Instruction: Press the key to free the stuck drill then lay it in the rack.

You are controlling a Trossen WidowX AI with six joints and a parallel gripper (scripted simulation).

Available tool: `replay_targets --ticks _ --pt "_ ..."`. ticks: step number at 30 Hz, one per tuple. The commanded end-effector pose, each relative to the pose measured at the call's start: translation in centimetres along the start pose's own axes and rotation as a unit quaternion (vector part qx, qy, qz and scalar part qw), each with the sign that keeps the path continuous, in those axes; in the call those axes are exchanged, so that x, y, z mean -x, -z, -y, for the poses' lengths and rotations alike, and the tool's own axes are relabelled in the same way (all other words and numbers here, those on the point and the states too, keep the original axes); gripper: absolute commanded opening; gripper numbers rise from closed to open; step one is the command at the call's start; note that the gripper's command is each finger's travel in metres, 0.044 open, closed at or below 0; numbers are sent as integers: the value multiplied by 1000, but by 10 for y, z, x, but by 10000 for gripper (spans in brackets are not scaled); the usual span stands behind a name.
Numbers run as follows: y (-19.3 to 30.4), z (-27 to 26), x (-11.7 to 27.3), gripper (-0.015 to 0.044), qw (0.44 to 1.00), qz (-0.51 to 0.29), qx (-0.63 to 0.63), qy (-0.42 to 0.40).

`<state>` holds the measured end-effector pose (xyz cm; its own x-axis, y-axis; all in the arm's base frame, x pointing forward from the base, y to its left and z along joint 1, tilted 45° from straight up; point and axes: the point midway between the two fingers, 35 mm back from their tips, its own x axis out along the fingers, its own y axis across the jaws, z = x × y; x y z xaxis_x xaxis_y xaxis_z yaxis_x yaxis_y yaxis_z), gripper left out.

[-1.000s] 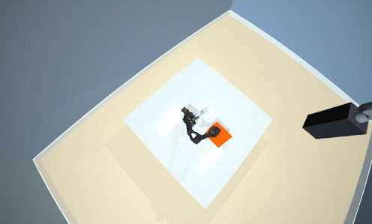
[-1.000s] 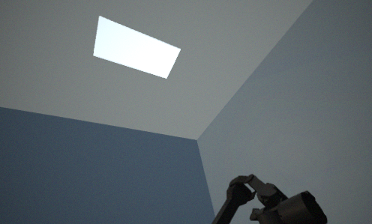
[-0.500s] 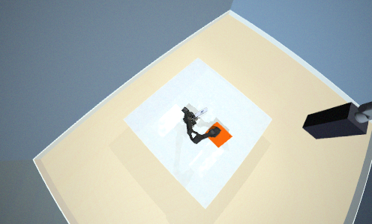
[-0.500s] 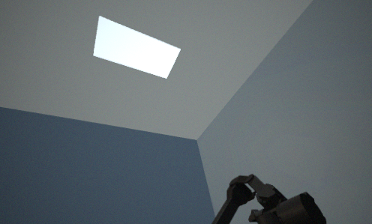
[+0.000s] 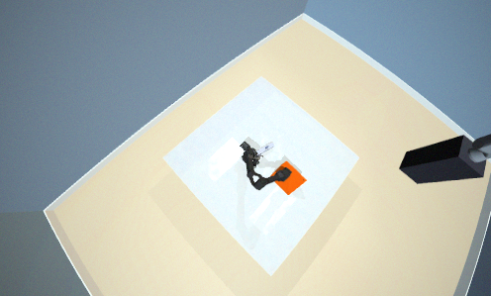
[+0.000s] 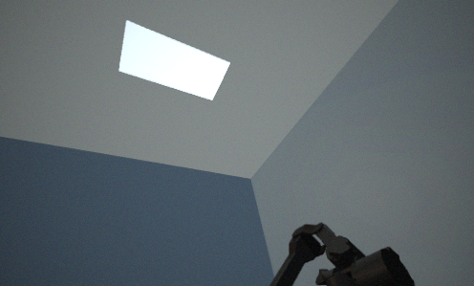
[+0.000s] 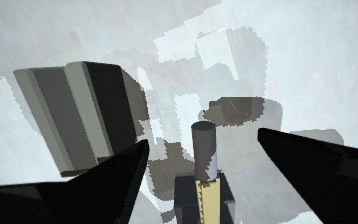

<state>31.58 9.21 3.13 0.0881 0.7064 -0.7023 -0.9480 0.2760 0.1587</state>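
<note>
My gripper is open in the wrist view, with one black finger on each side. Between and below the fingertips stands a grey round rod, seemingly the drill, not gripped. A yellow strip runs from its lower end, over a dark block; I cannot tell whether the strip is the key. A grey grooved block, seemingly the rack, lies left of the rod, beyond the left finger. In the top view the arm covers most of this area, and a small pale piece shows beside it.
The white table carries an orange square under the arm's base. Grey shadows and bright patches cross the tabletop. A dark box-shaped object shows at the right of the top view. The exterior view shows only walls, ceiling and part of a dark arm.
</note>
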Motion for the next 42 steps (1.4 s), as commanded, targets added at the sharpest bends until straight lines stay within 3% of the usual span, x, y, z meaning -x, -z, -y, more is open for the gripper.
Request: replay_targets --ticks 1,13,24,42 --pt "0 0 0 387 1000 0 0 0" --pt "0 0 0 72 1000 0 0 0" --pt "0 0 0 0 1000 0 0 -1" --pt "0 -4 4 0 1000 1 1 -2"
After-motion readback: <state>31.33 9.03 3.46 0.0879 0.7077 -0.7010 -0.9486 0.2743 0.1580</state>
